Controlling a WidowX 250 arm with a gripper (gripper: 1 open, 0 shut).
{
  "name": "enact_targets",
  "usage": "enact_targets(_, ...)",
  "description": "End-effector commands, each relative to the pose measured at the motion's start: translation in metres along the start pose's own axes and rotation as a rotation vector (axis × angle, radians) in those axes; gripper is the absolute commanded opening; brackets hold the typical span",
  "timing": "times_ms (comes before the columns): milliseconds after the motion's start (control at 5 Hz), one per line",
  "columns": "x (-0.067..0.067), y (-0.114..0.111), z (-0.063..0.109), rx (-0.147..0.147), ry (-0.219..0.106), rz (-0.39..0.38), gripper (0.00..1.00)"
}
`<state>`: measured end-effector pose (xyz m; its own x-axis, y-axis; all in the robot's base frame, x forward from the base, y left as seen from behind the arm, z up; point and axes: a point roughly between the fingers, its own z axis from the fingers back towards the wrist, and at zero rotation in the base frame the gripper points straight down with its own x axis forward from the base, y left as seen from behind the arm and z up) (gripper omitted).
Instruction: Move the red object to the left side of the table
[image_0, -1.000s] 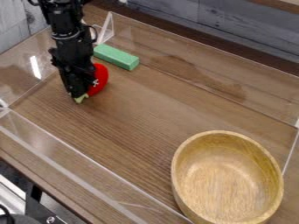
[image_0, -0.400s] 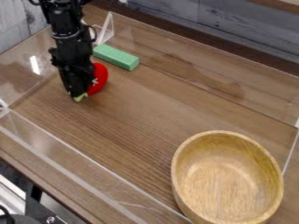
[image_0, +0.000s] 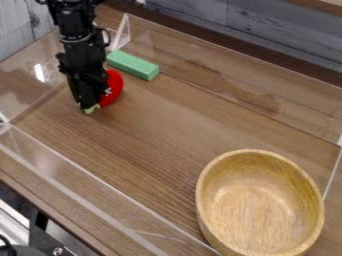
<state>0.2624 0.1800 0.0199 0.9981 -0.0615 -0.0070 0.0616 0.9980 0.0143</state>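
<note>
The red object (image_0: 112, 88) is a small red toy fruit with a light green stem end poking out below the fingers. It sits at the left part of the brown wood-grain table (image_0: 187, 130). My gripper (image_0: 91, 98) comes down from above and is shut on the red object, its black fingers covering the fruit's left half. I cannot tell whether the fruit rests on the tabletop or hangs just above it.
A flat green rectangular block (image_0: 134, 65) lies just behind the fruit. A round light wooden bowl (image_0: 261, 208) stands at the front right. Low clear acrylic walls (image_0: 80, 175) edge the tabletop.
</note>
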Motion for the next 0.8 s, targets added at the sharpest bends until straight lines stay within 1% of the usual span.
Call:
enact_targets(0, -0.0052, 0.0113, 0.0012, 0.017, 0.003, 0.032, 0.0)
enact_targets(600, -0.0097, 0.014, -0.0005, 0.018, 0.026, 0.035, 0.0)
